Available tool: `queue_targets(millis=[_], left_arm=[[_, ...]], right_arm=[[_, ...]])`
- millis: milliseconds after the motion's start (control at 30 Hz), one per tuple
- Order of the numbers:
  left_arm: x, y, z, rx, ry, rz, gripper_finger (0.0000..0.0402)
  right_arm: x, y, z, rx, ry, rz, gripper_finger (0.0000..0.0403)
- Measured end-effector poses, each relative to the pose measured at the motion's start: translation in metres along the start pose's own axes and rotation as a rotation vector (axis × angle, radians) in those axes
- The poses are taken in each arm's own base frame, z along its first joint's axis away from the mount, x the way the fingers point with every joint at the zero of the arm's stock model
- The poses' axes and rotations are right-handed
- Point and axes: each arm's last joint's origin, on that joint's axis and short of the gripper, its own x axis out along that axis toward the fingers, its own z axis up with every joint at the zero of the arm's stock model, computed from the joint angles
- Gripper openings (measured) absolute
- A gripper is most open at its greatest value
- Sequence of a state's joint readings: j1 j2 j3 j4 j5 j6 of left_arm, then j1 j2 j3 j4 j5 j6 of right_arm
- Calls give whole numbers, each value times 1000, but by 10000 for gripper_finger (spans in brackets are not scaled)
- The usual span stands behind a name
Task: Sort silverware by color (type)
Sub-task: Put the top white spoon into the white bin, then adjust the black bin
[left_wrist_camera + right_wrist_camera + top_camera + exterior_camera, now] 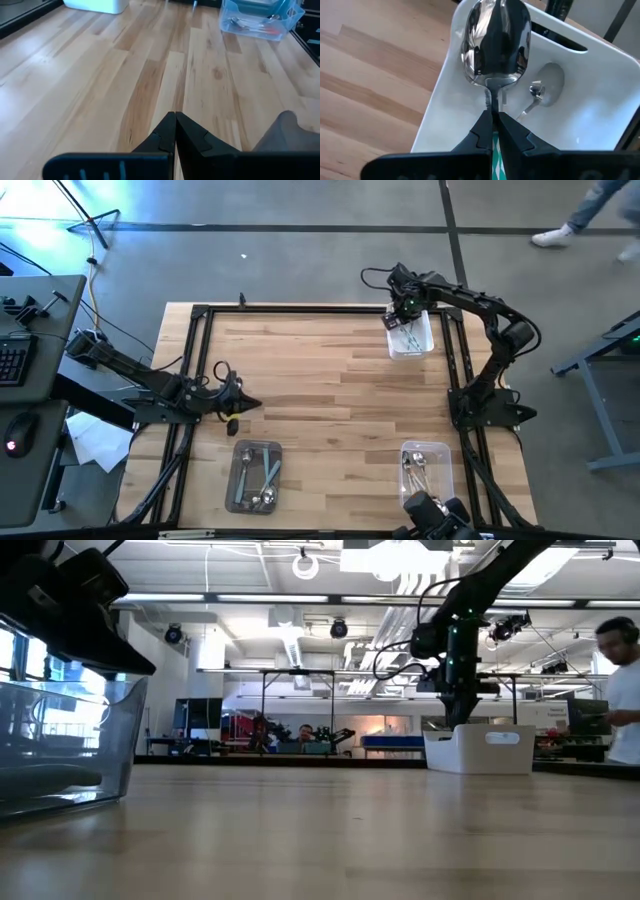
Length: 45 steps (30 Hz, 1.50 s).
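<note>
The right gripper [408, 313] hangs over the white tub [425, 343] at the far right of the table [330, 390], its fingers pinched tight on a spoon [495, 42]. In the right wrist view that spoon has a shiny metal bowl that mirrors the dark fingers, a narrow metal neck clamped between the fingertips, and a light teal handle showing just behind them. The bowl points out past the fingers, above the tub's far wall. A second spoon [538, 95] lies on the tub's white floor, small and shiny; its handle colour cannot be told. From above, thin pale blue handles show inside that tub.

The left gripper [243, 404] waits at the left side of the table, low over the wood, fingers pressed together on nothing.

Two more tubs sit along the near edge. The clear tub [254, 477] at near left holds several spoons with pale blue handles and shiny bowls. The other tub [424, 467] at near right holds a heap of metal spoons; the left wrist view shows orange among them.
</note>
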<state>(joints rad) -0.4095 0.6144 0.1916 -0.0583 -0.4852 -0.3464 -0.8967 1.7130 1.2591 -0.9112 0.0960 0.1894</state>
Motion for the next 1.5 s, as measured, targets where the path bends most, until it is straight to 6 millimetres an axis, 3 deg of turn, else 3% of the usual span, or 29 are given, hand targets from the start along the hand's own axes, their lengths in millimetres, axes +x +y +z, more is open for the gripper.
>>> queue_targets(millis=[200,767,1133,1300,1500], left_arm=[[-3,2,12,5,27,42,0],[0,8,13,-17,53,41,0],[2,14,14,-43,68,36,0],[-1,17,23,-41,107,52,0],[-13,19,48,-26,152,70,0]], right_arm=[[0,0,-1,15,6,0,3],[26,4,-1,-1,116,-22,11],[27,4,-4,-9,133,-81,83],[14,6,-11,-50,161,-126,84],[-30,19,-20,-128,25,-131,30]])
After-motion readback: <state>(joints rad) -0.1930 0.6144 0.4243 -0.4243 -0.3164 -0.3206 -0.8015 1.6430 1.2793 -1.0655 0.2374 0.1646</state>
